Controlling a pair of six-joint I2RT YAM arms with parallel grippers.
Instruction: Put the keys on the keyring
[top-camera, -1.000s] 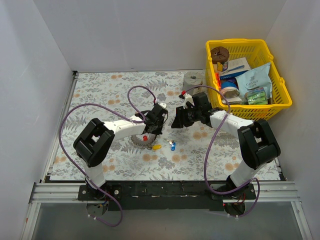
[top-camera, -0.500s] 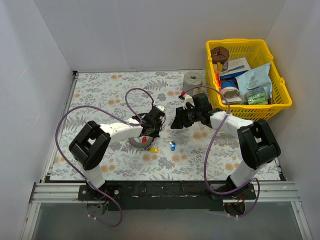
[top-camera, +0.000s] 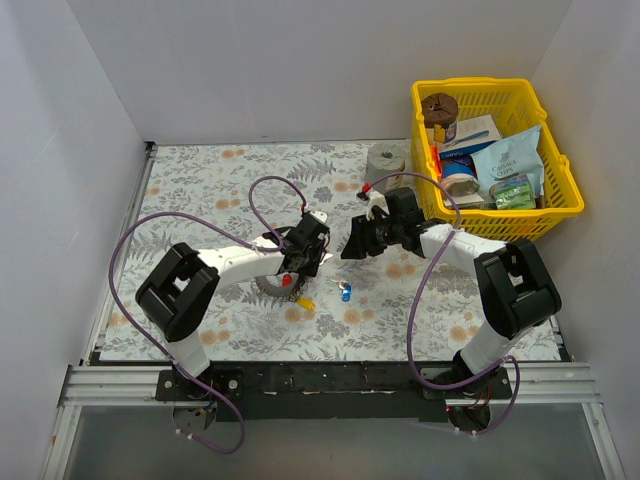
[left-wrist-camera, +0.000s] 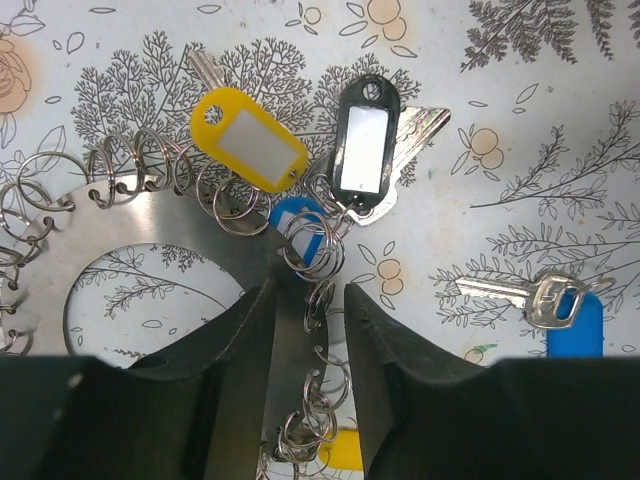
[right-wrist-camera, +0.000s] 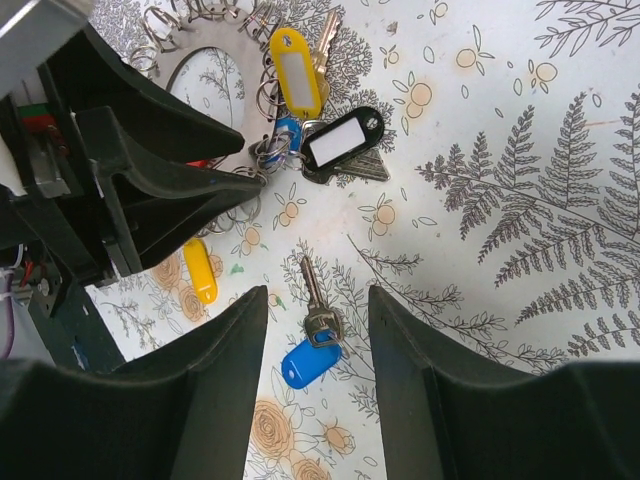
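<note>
Mostly, the keyring (left-wrist-camera: 170, 235) is lying flat on the floral tablecloth (top-camera: 190, 190), left of centre. The left wrist view is cutting off its left side, and the dark fingers are covering its near band. Small split rings are hanging all along its edge.

The left gripper (left-wrist-camera: 308, 295) is standing over the ring's right-hand band. Its jaws are a narrow gap apart, with the band and a few split rings between them. Whether the pads are actually pinching the metal is hard to say from this angle.

A red tag (top-camera: 287, 281) is peeking out beside that gripper in the top view. A yellow-tagged key (left-wrist-camera: 250, 137), a small blue tag (left-wrist-camera: 298, 222) and a black-tagged key (left-wrist-camera: 365, 140) are bunching at the ring's far-right edge, their loops overlapping the split rings there.

A loose yellow key (right-wrist-camera: 200, 270) is lying on the cloth just beside the ring's near side, half hidden between the fingers in the left wrist view. A loose blue key (right-wrist-camera: 312, 345) is lying further right, apart from the ring. The right gripper (right-wrist-camera: 317, 292) is hanging just beyond it, jaws about half open and gripping nothing.

Open cloth is stretching left of and beyond the ring. A grey roll (top-camera: 385, 160) is standing at the far side, and a yellow basket (top-camera: 560, 215) is crowding the far right, close to the right forearm.
</note>
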